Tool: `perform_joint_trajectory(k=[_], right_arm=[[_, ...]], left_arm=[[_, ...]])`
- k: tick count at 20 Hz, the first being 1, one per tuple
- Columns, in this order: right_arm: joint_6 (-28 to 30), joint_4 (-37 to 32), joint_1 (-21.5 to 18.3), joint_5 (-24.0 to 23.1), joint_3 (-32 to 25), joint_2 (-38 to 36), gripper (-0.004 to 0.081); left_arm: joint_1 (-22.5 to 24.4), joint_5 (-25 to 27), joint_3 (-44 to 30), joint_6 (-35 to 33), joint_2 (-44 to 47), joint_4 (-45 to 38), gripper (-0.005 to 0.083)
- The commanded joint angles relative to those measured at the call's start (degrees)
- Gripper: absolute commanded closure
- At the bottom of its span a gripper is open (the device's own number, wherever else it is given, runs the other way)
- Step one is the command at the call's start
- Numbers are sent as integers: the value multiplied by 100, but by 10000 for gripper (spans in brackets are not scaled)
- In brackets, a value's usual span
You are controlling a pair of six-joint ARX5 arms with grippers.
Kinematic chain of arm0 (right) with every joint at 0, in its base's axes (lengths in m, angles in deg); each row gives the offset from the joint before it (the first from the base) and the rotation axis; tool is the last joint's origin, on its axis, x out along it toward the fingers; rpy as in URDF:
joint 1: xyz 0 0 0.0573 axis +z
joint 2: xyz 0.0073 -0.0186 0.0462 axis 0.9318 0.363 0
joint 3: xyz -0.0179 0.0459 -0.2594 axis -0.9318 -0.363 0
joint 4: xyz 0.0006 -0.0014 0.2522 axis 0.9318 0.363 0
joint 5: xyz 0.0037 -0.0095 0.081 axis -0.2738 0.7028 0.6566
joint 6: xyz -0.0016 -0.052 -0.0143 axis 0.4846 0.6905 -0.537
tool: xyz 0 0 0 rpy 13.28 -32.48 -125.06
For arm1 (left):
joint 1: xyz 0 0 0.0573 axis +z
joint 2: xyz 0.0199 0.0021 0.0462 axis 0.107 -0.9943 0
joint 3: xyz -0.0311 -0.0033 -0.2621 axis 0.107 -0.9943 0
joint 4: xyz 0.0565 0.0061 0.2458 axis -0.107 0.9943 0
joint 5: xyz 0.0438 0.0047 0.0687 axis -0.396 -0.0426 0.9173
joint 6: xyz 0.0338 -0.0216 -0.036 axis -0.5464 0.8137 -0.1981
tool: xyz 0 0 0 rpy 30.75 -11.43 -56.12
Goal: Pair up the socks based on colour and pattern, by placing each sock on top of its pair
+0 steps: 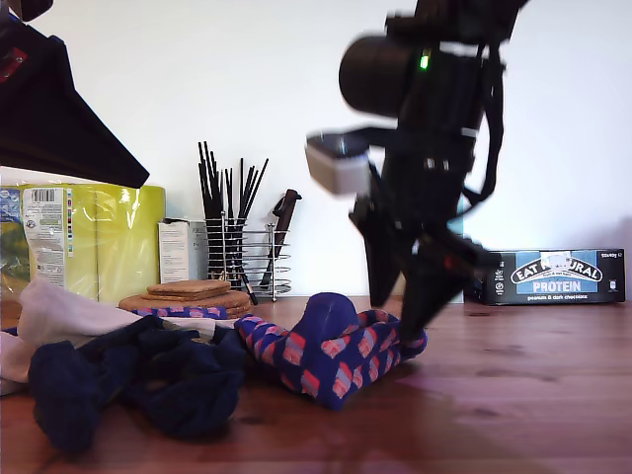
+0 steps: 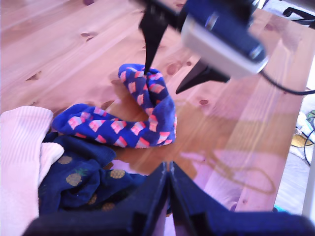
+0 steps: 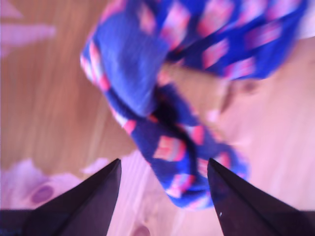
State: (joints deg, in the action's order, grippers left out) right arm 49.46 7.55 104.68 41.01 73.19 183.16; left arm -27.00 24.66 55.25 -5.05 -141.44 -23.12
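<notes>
A blue sock with red-pink checks [image 1: 326, 355] [image 2: 142, 123] [image 3: 162, 123] lies curled on the wooden table. My second gripper [image 1: 395, 316] [image 2: 162, 80] [image 3: 163, 162] hangs open just above it, one finger on each side of the sock's end, with nothing held. A second checked sock [image 1: 183, 312] peeks out under the cork coasters. Dark navy spotted socks [image 1: 138, 380] [image 2: 83, 182] are heaped towards the exterior view's left, beside pale white socks [image 1: 69, 316] [image 2: 22, 162]. My first gripper [image 2: 170, 167] is shut and empty, high above the heap.
Cork coasters [image 1: 188, 294], a wire utensil rack [image 1: 242, 257], a white carton [image 1: 183, 250] and a yellow pack [image 1: 89, 237] stand at the back. A protein bar box [image 1: 553, 276] sits at the exterior view's right. A dark arm part [image 1: 49, 99] fills the exterior view's upper left.
</notes>
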Motion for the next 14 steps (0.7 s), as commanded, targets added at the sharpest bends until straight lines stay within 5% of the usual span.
perform_joint_trajectory(k=[1, 4, 7, 11, 14], right_arm=[[98, -98, -11, -131, -81, 125, 262], [153, -262, -37, -157, -81, 238, 404], [153, -531, -37, -149, -81, 238, 759], [-42, -367, -37, -234, -81, 238, 781], [-1043, 343, -52, -356, -77, 238, 781]], left_arm=[[7, 4, 55, -24, -26, -37, 793], [7, 4, 55, -20, -26, -39, 793], [7, 4, 55, -20, -26, -61, 793], [7, 4, 55, -13, -26, -129, 793], [7, 4, 55, 24, -26, -101, 793]])
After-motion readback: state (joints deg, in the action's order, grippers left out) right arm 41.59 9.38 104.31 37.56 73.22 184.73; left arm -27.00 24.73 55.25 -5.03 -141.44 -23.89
